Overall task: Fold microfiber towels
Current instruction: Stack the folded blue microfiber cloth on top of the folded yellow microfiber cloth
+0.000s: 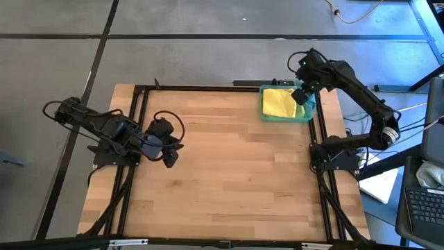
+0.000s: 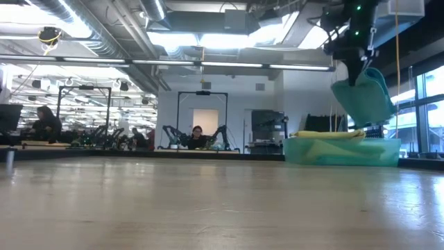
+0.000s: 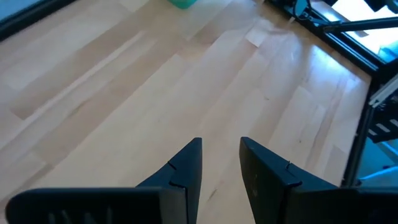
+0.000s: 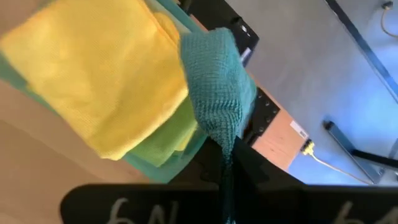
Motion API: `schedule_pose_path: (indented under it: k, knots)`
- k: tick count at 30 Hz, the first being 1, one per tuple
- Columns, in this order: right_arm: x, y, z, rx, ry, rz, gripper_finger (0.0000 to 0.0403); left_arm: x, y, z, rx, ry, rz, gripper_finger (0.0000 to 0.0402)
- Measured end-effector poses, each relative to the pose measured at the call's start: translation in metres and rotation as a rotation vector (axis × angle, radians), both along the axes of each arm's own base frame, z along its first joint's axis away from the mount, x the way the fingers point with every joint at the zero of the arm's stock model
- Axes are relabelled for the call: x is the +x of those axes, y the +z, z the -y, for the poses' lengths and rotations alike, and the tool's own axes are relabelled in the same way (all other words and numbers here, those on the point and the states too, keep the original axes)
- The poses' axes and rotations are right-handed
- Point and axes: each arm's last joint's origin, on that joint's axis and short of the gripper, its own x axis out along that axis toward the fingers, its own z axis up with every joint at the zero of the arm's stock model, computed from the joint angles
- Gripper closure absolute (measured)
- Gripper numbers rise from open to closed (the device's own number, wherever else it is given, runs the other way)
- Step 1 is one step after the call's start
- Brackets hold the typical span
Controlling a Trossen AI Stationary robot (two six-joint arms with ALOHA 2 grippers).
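A teal tray [image 2: 378, 154] stands at the table's far right and holds a stack of towels. A yellow towel [image 1: 279, 103] lies on top, and a bright green one [image 4: 163, 144] shows under it. My right gripper [image 2: 356, 73] is above the tray's right part, shut on a teal towel [image 2: 365, 98] that hangs from it over the stack. My left gripper [image 1: 171, 154] hovers over bare wood at the table's left. It is open, with nothing between its fingers [image 3: 186, 165]. My right gripper pinches a bunched upper part of the teal towel [image 4: 225, 138] between its two fingers, coming from above and pointing steeply down. Several gathered layers run into the fingers. The towel hangs slack below them, lifted above the stack in the tray [image 2: 340, 149].
The wooden table top [image 1: 229, 180] lies bare between the two arms. Black frame rails [image 1: 320, 180] run along the table's left, right and far sides. Beyond the far edge, the low view shows a room with other rigs and people [image 2: 198, 137].
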Motion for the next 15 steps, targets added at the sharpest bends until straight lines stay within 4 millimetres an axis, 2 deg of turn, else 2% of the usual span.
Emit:
schedule_pose_path:
  k: [15]
  knots:
    - [0.017, -0.042, 0.034, 0.151, 0.014, -0.201, 0.0388, -0.015, 0.000, 0.033, -0.124, -0.065, 0.030, 0.0302]
